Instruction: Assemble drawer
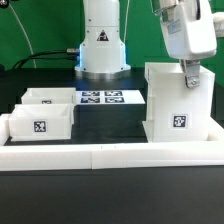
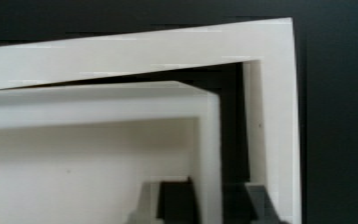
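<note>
The tall white box shell [image 1: 170, 95] stands upright at the exterior view's right, with a square tag [image 1: 181, 122] on its front. My gripper [image 1: 190, 78] reaches down onto the shell's top edge at its right side. In the wrist view the shell [image 2: 140, 55] fills the lower left, and my gripper [image 2: 211, 192] has a dark finger [image 2: 172, 205] on each side of one thin wall, closed on it. Two small open-top trays sit at the left: one in front [image 1: 40, 125] with a tag, one behind it [image 1: 48, 98].
The marker board [image 1: 100, 98] lies flat between the trays and the shell. A long low white border wall [image 1: 110, 152] runs along the front. The arm's white base [image 1: 102, 45] stands at the back centre, against a green backdrop.
</note>
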`<state>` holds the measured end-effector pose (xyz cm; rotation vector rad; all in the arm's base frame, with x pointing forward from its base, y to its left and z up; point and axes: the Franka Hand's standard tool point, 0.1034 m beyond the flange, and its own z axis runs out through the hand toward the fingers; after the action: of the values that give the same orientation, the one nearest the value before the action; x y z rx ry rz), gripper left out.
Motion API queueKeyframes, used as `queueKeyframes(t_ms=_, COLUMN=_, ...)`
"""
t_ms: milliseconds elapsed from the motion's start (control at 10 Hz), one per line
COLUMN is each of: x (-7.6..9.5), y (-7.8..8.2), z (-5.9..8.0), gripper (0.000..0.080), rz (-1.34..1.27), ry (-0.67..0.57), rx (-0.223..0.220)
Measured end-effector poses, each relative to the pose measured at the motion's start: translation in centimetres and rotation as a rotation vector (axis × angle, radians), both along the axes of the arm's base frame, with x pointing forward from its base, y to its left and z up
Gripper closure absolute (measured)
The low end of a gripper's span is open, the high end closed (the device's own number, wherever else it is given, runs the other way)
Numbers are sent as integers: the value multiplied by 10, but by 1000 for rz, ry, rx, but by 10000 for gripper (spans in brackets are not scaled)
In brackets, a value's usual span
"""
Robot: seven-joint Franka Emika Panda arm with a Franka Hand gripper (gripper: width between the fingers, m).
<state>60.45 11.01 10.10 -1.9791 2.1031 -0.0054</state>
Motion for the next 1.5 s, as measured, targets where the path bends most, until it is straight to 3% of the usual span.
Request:
queueKeyframes(t_ms=600, x=32, y=4, z=0, gripper=755, rz=21, ry=5, rx=6)
queueKeyframes(t_ms=1200, x=38, y=3, z=-1, gripper=755, rz=37, ry=13, rx=7)
queueKeyframes(t_ms=1300, x=38, y=3, z=-1, gripper=684, rz=40, ry=13, rx=7)
queueKeyframes(t_ms=1500, x=40, y=4, z=1, gripper=365, rz=47, ry=2, rx=4)
